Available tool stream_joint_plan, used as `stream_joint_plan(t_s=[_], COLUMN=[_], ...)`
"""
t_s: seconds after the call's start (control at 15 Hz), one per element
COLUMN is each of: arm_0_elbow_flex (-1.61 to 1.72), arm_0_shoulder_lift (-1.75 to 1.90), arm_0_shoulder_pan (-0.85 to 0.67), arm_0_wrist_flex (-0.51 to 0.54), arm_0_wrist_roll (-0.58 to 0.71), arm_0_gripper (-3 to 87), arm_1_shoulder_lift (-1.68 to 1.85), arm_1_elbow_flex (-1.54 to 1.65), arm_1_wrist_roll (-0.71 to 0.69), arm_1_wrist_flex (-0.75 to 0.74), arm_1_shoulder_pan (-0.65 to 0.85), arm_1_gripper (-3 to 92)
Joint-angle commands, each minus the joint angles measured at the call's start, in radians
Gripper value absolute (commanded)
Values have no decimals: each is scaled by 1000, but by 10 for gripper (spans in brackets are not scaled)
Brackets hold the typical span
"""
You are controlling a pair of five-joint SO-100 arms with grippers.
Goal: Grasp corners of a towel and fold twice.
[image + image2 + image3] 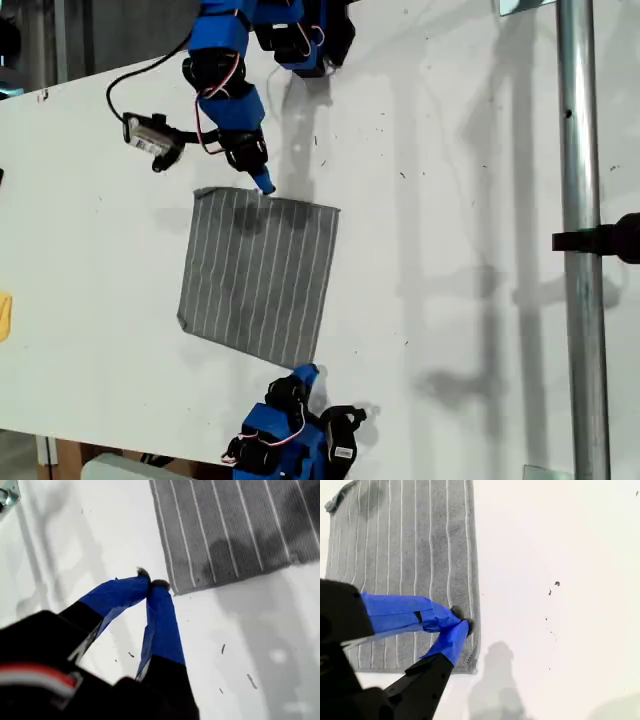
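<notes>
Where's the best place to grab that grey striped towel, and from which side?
Pinch the corner of the grey striped towel nearest my first gripper, coming in low from the bare white table outside it. The cloth lies flat, so only its edges and tips offer the jaws a lip.

My first gripper (pixel 150 584) reaches in from the bottom edge of the exterior view (pixel 305 375), its blue-taped jaws pressed together at the tips with nothing between them, the arm's black and blue body bunched low behind it. My second gripper (pixel 462 621) comes down from the top of the exterior view (pixel 264 186), wrist bent steeply, jaws closed tip to tip, a camera module hanging off the wrist on a black cable.
</notes>
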Motion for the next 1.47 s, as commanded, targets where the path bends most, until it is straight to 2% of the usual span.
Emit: stream_joint_plan(t_s=[0.0,0.2,0.27,0.33,0.47,0.93,1.4], arm_0_elbow_flex=[-72,-77,-77,-77,-77,-74,-75], arm_0_shoulder_lift=[18,20,21,21,21,15,15], arm_0_shoulder_pan=[-23,-43,-46,-52,-57,-58,-72], arm_0_wrist_flex=[11,21,21,20,18,21,26], arm_0_wrist_roll=[12,31,34,38,43,37,51], arm_0_gripper=[-27,-27,-27,-27,-27,-26,-26], arm_1_shoulder_lift=[-256,-456,-511,-541,-581,-900,-974], arm_1_elbow_flex=[-382,-581,-630,-638,-614,-577,-575], arm_1_wrist_roll=[-135,-278,-334,-370,-411,-403,-397], arm_1_wrist_flex=[91,179,224,241,259,241,219], arm_1_shoulder_pan=[-41,-80,-83,-92,-94,-66,-12], arm_1_gripper=[-3,10,109,262,297,326,302])
